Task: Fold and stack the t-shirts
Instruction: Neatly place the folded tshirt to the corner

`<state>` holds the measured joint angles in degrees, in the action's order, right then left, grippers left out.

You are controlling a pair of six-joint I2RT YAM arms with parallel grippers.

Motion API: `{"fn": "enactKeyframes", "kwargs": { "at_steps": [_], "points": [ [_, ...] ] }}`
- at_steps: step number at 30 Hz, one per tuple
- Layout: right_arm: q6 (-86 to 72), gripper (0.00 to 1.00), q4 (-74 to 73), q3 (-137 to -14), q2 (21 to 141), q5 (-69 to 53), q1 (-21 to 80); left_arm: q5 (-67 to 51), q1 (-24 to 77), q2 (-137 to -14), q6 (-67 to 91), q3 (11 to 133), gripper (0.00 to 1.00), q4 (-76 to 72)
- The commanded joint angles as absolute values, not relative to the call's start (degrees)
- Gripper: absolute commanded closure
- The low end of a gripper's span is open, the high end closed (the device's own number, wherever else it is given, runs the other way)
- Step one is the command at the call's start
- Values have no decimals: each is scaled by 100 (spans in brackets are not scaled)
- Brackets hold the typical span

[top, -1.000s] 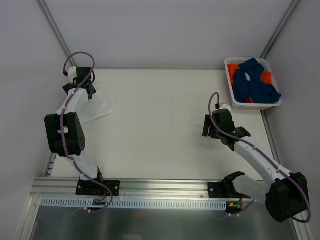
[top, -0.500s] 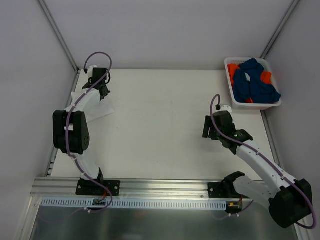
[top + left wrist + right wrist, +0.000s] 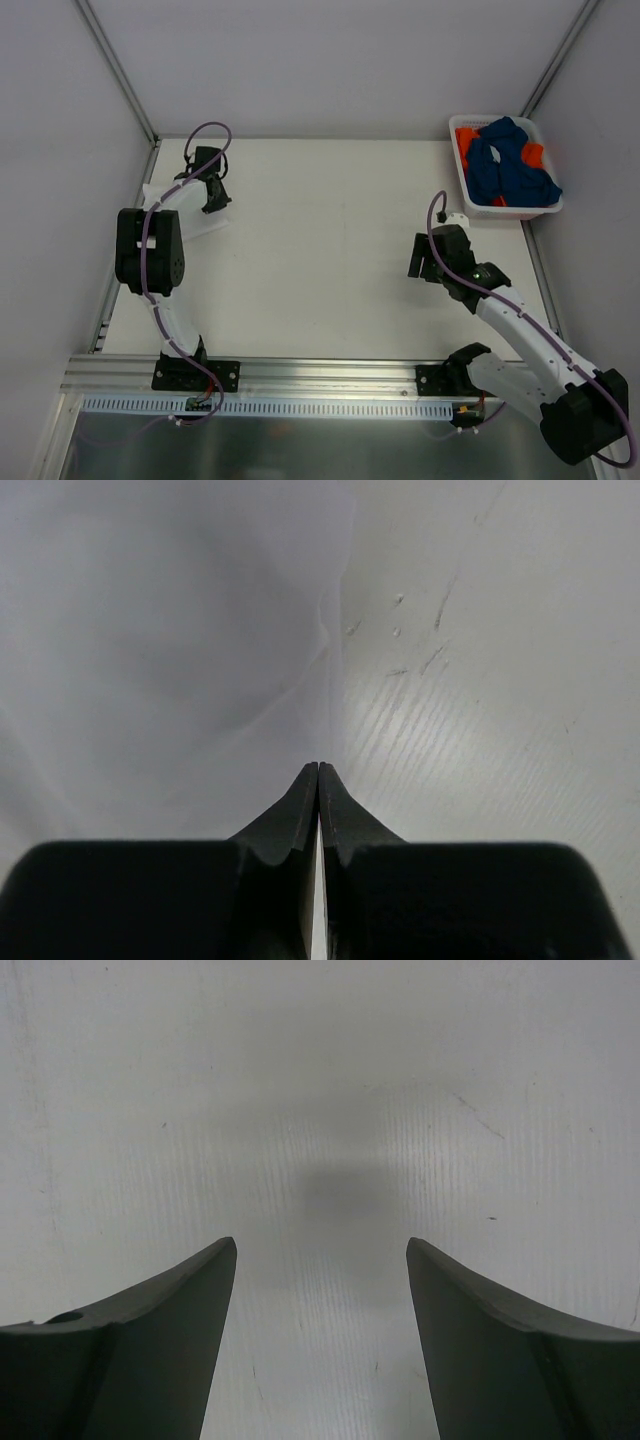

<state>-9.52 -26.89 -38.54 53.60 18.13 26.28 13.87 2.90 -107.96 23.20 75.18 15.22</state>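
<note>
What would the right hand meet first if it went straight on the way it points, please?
Probably the bare table: the open right hand faces only its surface, nothing between, though the gap is hard to judge.

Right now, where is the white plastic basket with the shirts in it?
In the top view, the white plastic basket sits at the table's far right corner, past the right gripper, holding dark blue and orange t-shirts.

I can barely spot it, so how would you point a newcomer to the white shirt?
Find the far left corner of the table, where the left gripper reaches. The white t-shirt lies there, its edge pinched by that gripper; nearly table-coloured, unlike the blue and orange shirts heaped in the basket far right.
</note>
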Motion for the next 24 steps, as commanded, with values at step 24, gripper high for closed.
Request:
{"fn": "enactKeyframes", "kwargs": {
  "at_steps": [24],
  "points": [
    [-1327, 27, -3296, -3709, 3956, 1881, 2856, 1415, -193, -10319, 2645, 6137, 100, 2979]
  ]
}}
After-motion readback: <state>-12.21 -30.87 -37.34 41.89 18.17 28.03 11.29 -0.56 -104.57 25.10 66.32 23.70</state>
